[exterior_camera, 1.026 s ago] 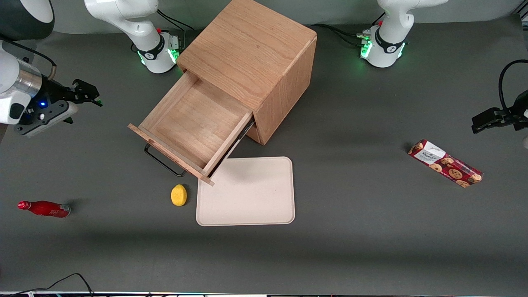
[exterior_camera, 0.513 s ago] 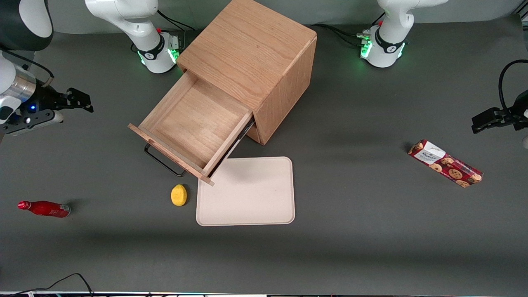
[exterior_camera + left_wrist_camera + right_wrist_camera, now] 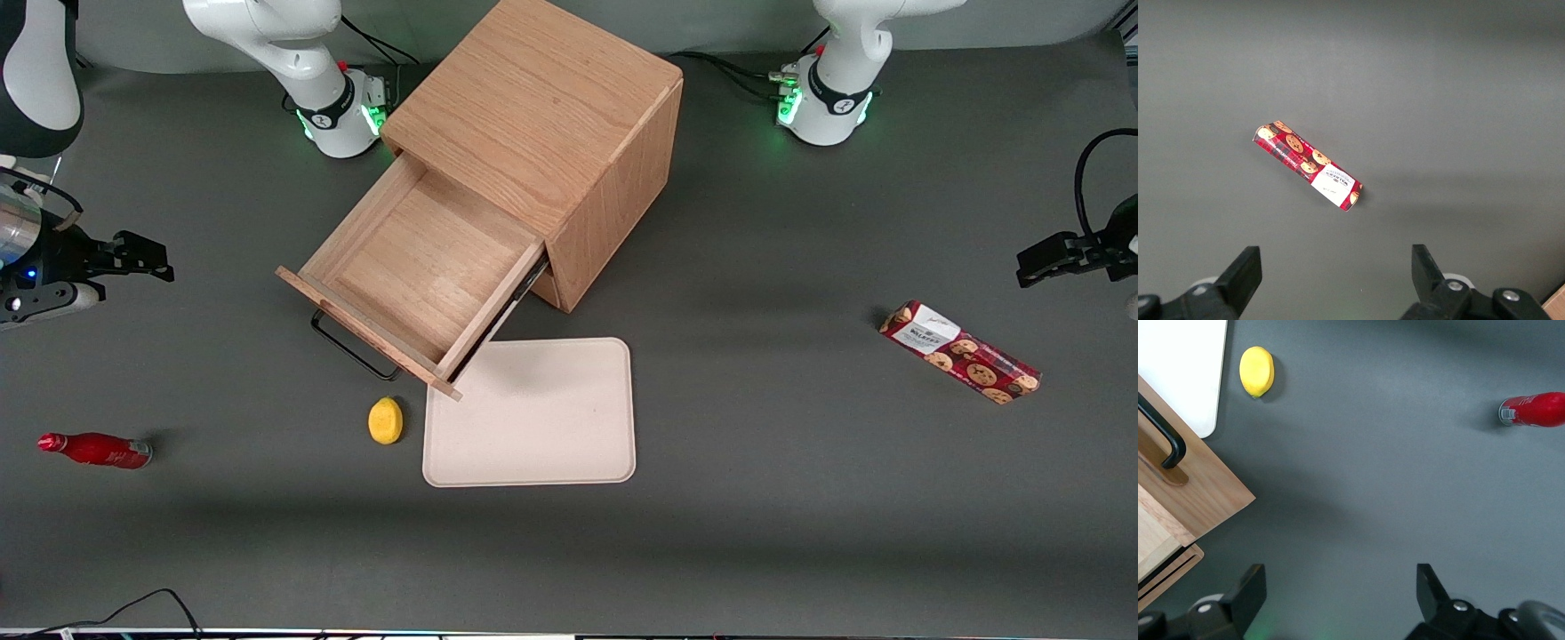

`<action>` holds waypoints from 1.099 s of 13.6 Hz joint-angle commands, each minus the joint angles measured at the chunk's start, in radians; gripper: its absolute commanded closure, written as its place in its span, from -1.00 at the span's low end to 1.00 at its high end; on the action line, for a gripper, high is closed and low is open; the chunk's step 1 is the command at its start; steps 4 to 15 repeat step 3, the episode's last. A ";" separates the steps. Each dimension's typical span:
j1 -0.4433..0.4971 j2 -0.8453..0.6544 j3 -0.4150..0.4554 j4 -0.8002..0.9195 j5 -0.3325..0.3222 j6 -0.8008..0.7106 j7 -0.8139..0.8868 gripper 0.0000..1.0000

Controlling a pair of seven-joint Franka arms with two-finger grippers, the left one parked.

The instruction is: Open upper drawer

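The right arm's black two-finger hand [image 3: 142, 258] hangs at the left edge of the front view, well apart from the cabinet, its fingers [image 3: 1250, 590] spread wide with nothing between them. It holds nothing and touches nothing; only bare dark grey worktop [image 3: 800, 498] lies under it.

Out from the hand, the upper drawer [image 3: 413, 271], a shallow light oak tray, juts from the cube-shaped wooden cabinet [image 3: 542, 133] in the upper middle of the frame, pulled far out and showing a bare wooden floor. Its thin black wire handle [image 3: 351, 348] hangs free on the drawer's front panel; in the wrist view the same handle [image 3: 1165, 439] appears ungripped. The lower drawer is hidden under the open one.

In front of the drawer lie a small yellow lemon [image 3: 385, 420] and, just beside it, a pale beige rectangular tray [image 3: 533, 413]. A red bottle [image 3: 96, 449] lies on its side at the lower left of the frame, and a red cookie packet [image 3: 960, 351] lies toward the parked arm's end.

By the look of it, the opening is done and this is the retreat. No further pull seems needed; what remains, at most, is carrying the hand to a rest pose clear of the drawer front.
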State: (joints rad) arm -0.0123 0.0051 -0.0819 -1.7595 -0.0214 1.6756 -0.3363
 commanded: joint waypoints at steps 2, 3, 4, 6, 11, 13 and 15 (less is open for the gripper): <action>0.003 0.007 -0.019 0.031 -0.012 -0.014 0.052 -1.00; 0.003 0.007 -0.019 0.034 -0.014 -0.014 0.053 -1.00; 0.003 0.007 -0.019 0.034 -0.014 -0.014 0.053 -1.00; 0.003 0.007 -0.019 0.034 -0.014 -0.014 0.053 -1.00; 0.003 0.007 -0.019 0.034 -0.014 -0.014 0.053 -1.00; 0.003 0.007 -0.019 0.034 -0.014 -0.014 0.053 -1.00; 0.003 0.007 -0.019 0.034 -0.014 -0.014 0.053 -1.00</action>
